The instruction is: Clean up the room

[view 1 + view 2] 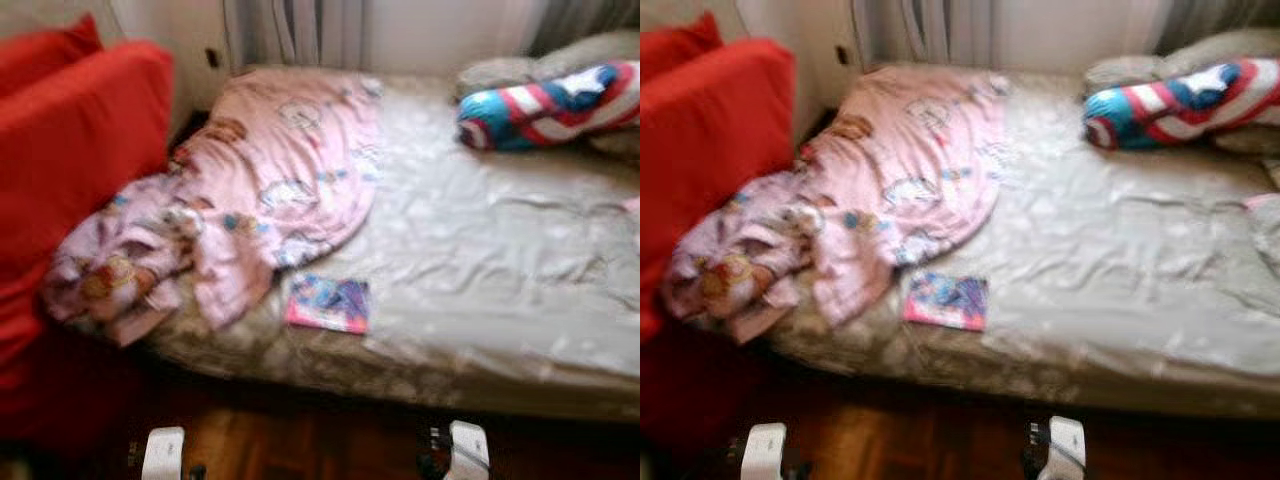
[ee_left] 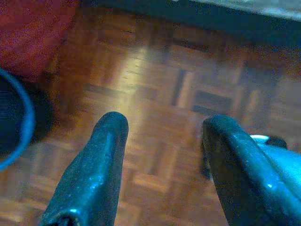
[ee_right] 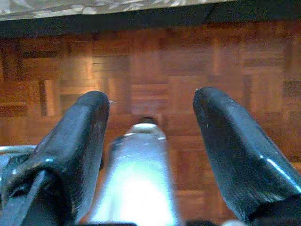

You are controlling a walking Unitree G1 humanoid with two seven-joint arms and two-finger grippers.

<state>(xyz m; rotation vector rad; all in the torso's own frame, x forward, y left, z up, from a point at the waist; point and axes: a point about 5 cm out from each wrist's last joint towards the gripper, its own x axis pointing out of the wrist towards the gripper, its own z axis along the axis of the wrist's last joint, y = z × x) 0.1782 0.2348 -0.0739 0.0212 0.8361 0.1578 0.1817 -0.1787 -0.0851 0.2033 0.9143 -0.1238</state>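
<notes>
1. Both tools hang low over the floor, idle; left tool [image 2: 162, 155] has its fingers spread with nothing between them, right tool [image 3: 153, 141] likewise spread, a blurred silver part of the robot showing behind the gap.
2. Arms show as two silver stubs at bottom edge of the head view: left arm [image 1: 164, 452], right arm [image 1: 466, 449].
3. Book [image 1: 328, 303], pink-blue cover, lies flat on the bed [image 1: 480, 290] near its front edge, lower centre of frame, up and ahead of both tools, between the two arms; I judge neither arm clearly nearer. Long axis roughly along the bed edge.
4. Pink blanket [image 1: 250, 190] is crumpled centre-left, its edge just beside the book.
5. Striped pillow [image 1: 550, 105] upper right, red cushions [image 1: 80, 140] upper left.
6. Parquet floor [image 2: 160, 84], bed edge close ahead; frames blurred.
</notes>
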